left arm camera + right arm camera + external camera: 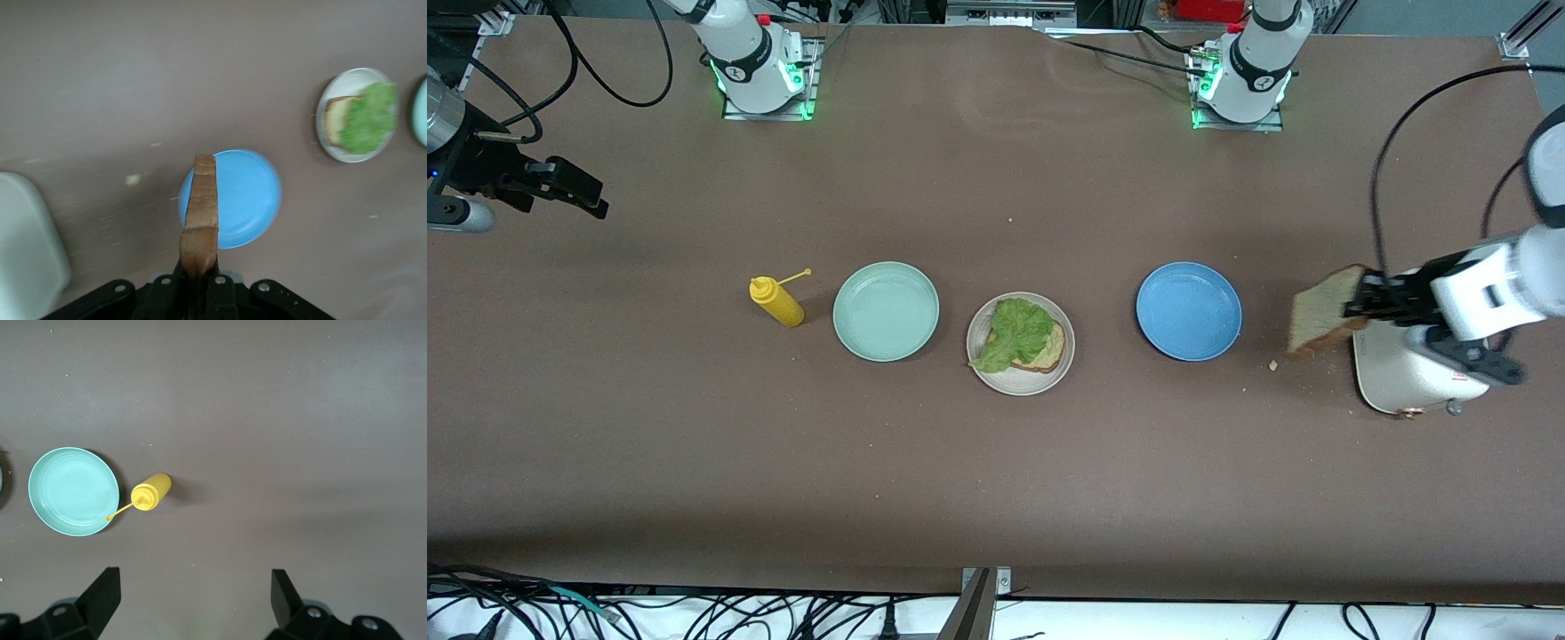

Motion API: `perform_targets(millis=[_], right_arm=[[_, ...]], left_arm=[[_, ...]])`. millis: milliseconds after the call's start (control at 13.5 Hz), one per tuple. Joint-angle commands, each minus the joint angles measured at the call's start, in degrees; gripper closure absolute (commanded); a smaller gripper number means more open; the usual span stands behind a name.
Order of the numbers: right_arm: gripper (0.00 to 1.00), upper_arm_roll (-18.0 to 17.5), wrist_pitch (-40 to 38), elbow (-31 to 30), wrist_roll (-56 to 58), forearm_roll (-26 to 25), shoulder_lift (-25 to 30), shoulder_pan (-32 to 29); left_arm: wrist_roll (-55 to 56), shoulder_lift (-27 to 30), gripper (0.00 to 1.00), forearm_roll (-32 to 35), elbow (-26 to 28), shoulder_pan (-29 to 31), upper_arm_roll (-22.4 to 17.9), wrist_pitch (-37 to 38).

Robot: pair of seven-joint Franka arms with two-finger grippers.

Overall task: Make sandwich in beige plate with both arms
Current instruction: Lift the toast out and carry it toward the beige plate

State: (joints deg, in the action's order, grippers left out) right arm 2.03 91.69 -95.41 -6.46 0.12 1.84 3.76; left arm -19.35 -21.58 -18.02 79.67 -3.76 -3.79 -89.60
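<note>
Left gripper (1362, 300) pinching the top bread slice (1320, 313) by its edge, frame right.
I keep it upright for the beige plate (1020, 380); right gripper (193, 587) waits open, upper left.

The left gripper (198, 288) clamps a bread slice (200, 212) on edge to the right of the blue plate (247, 193). Nearby, the beige plate (333, 143) holds bread (335, 117) under lettuce (367, 119). A white toaster (27, 247) sits beside the gripper.
</note>
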Motion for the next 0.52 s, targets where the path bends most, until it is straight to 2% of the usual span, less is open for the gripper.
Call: perform_targets(millis=[0,222,443], right_arm=[[0.0,-0.45,-1.16,1.63,0.66,-0.64,-0.7,-0.6],[0.0,-0.45,-1.16,1.63,0.66,-0.64,-0.7,-0.6],[0.0,-0.45,-1.16,1.63,0.66,-0.64,-0.7,-0.6]], left_arm=[[4.47,-4.42,1.0,-6.57,-1.88,-5.44,-0.69,0.92],[11.42,-7.23,1.0,-8.25,-2.93,-10.29,-0.69,-0.13],[12.31,-11.02,1.0,-18.06,-3.55,-11.26,-0.69,-0.14]])
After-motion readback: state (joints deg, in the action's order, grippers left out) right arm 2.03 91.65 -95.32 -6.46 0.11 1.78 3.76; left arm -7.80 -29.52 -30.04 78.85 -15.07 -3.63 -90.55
